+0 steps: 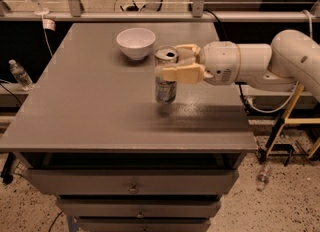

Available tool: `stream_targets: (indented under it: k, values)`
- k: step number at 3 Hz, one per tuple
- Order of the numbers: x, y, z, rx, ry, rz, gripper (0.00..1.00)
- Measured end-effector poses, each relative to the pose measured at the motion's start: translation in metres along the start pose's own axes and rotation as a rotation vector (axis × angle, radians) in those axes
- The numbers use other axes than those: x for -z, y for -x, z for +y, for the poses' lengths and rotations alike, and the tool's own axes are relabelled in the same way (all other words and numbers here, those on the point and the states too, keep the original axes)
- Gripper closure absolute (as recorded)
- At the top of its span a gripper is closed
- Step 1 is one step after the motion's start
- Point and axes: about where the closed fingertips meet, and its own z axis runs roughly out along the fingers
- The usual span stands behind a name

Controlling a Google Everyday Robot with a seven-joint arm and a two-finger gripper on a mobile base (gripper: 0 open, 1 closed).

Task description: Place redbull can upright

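Note:
The redbull can (165, 85) is a slim silver-and-blue can with a crinkled body. It is held upright over the middle of the grey table (90, 106), pull-tab top up. My gripper (176, 62) reaches in from the right on a white arm. Its cream fingers (181, 73) are closed around the can's upper part, one in front and one behind. The can's bottom looks to be a little above the table surface.
A white bowl (135, 43) sits behind and left of the can. A plastic bottle (20, 74) stands on a ledge left of the table. Metal rails run behind the table. Drawers are below the front edge.

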Motion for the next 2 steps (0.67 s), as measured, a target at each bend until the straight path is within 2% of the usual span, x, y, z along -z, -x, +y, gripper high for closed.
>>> stream_targets:
  k: [2]
  values:
    - [0.0038, -0.0171, 0.003, 0.015, 0.018, -0.026, 1.0]
